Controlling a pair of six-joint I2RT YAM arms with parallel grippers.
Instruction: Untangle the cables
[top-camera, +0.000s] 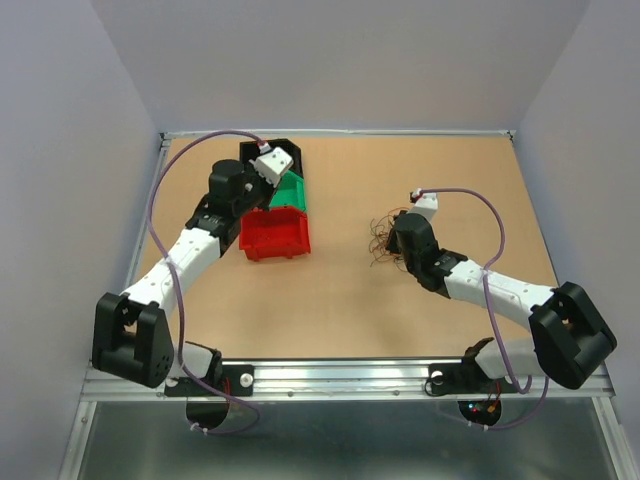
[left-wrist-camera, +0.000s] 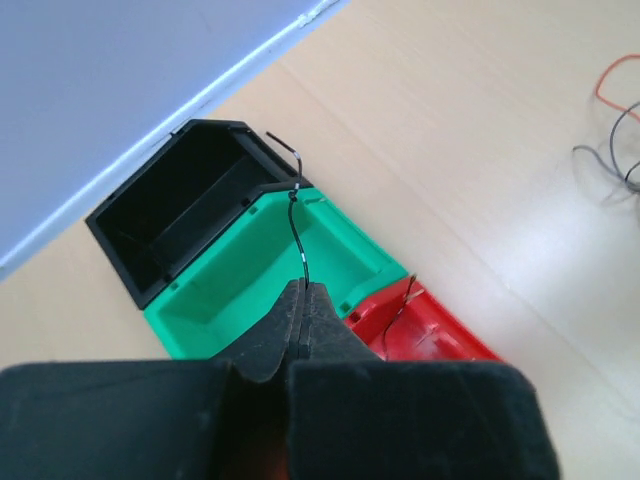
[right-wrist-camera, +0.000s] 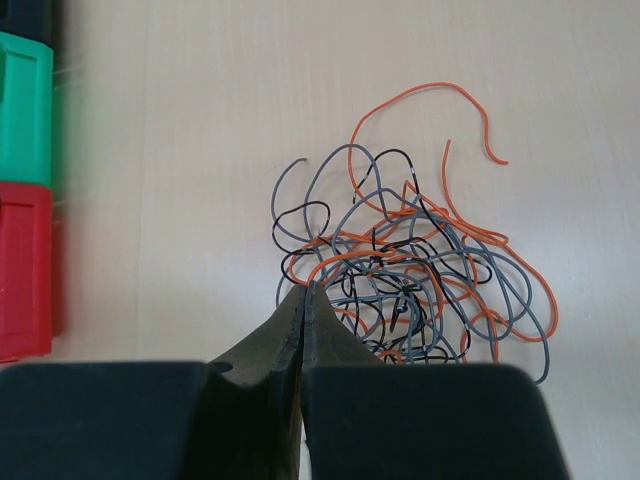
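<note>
The cables (right-wrist-camera: 420, 270) lie as a tangled bunch of thin orange, grey and black wires on the table, right of centre in the top view (top-camera: 383, 240). My right gripper (right-wrist-camera: 305, 290) is shut, with its tips at the bunch's left edge (top-camera: 400, 236). I see an orange wire pinched in it. My left gripper (left-wrist-camera: 303, 287) is shut on a single black wire (left-wrist-camera: 297, 225) and holds it upright over the green bin (left-wrist-camera: 215, 290). In the top view the left gripper (top-camera: 272, 168) hangs over the bins at the back left.
Three bins stand in a row: black (left-wrist-camera: 175, 215) farthest, green in the middle (top-camera: 291, 192), red (top-camera: 275, 234) nearest. A thin wire (left-wrist-camera: 404, 303) lies in the red bin (left-wrist-camera: 445, 340). The back wall runs just behind the black bin.
</note>
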